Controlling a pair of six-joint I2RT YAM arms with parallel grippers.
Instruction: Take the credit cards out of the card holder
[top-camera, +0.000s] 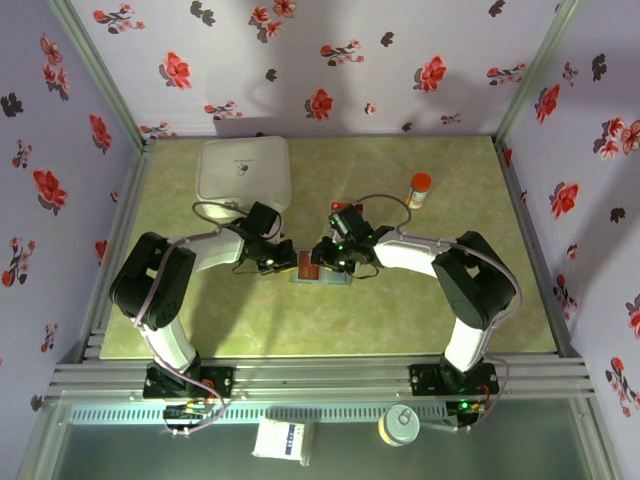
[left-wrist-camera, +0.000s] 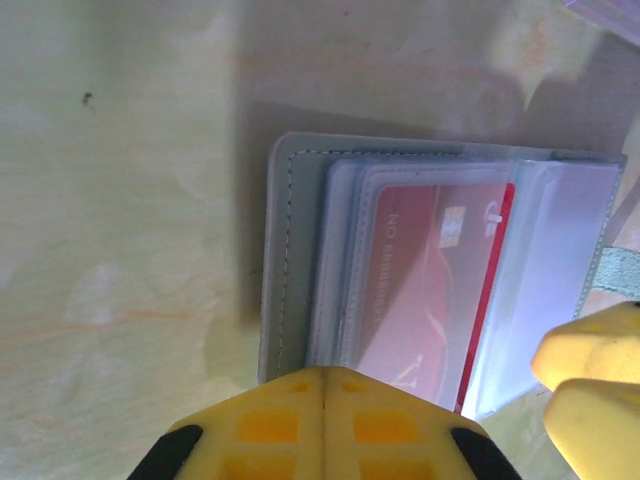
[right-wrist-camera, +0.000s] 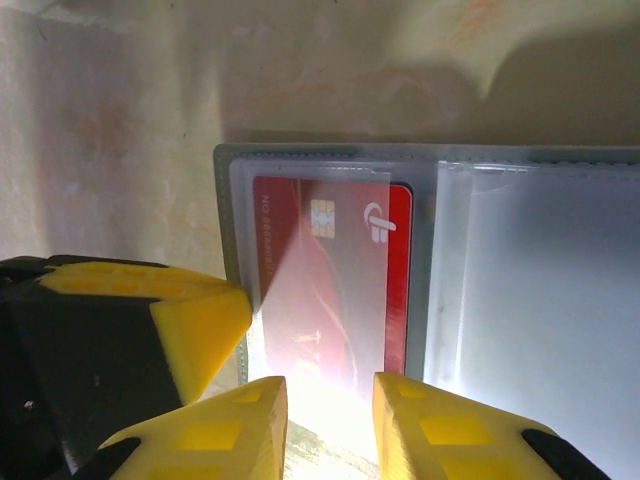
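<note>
The card holder (top-camera: 320, 277) lies open on the table's middle, its grey panel (left-wrist-camera: 285, 250) lined with clear sleeves. A red credit card (left-wrist-camera: 430, 290) sits inside one sleeve, chip end far from the right wrist camera (right-wrist-camera: 330, 290). My left gripper (left-wrist-camera: 325, 372) is shut, its tips meeting at the near edge of the holder's grey panel and sleeves; whether they pinch that edge is hidden. My right gripper (right-wrist-camera: 330, 395) stands open by a narrow gap over the card's near end, nothing clamped. The left gripper's finger (right-wrist-camera: 190, 320) rests at the holder's left edge. A blue-teal card is out of view.
A big white rounded box (top-camera: 243, 170) stands at the back left. A small bottle with a red cap (top-camera: 419, 188) stands at the back right. Flowered walls close in the table on three sides. Both arms meet over the table's centre (top-camera: 282, 262).
</note>
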